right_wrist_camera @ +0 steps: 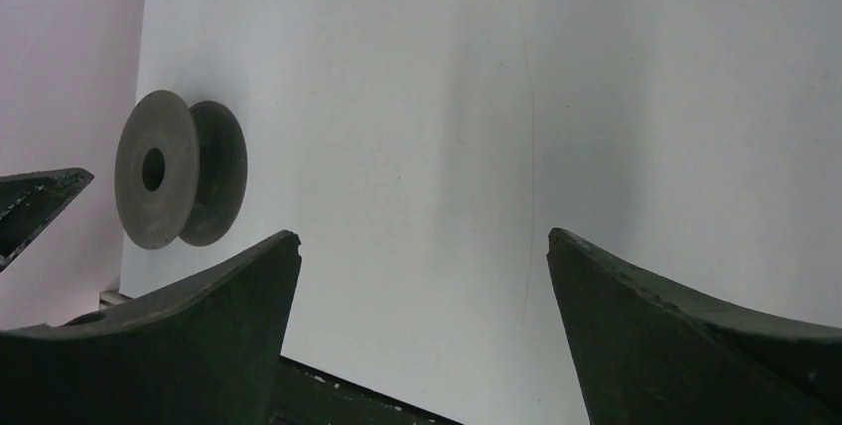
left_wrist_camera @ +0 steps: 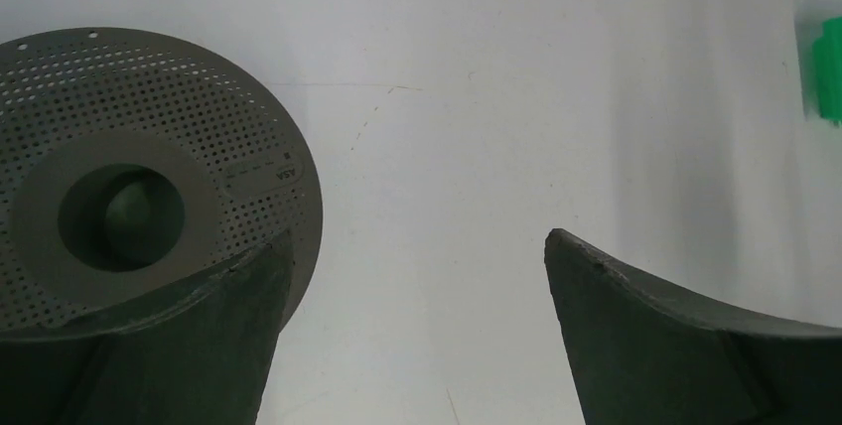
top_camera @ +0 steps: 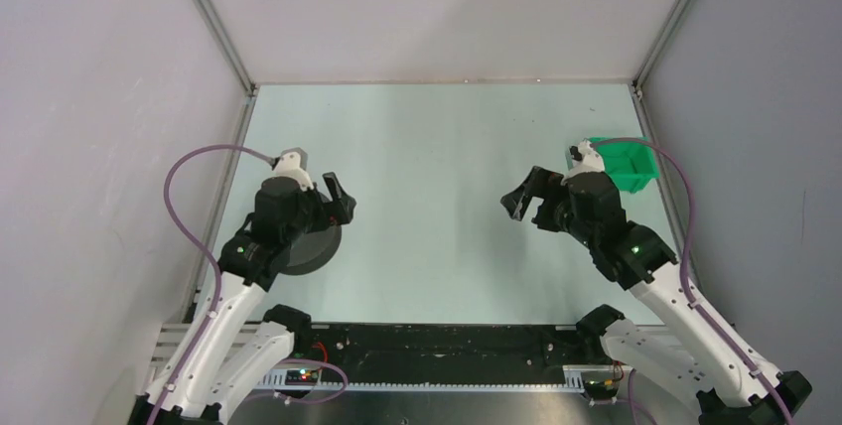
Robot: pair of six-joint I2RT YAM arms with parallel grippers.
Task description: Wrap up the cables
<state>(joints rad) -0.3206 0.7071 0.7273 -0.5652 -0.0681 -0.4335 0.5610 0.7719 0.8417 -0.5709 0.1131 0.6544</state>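
Right wrist: faint, hair-thin mark on the table

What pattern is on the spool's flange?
The spool flange is grey, dotted with small holes; clearest in the left wrist view.

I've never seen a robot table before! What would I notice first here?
Probably the bright green bin at the far right corner of the table, the only strong colour around. Next comes the dark grey spool with a centre hole, at the left beside the left pincer, whose fingers are wide apart. The right pincer, near the bin, is open too.
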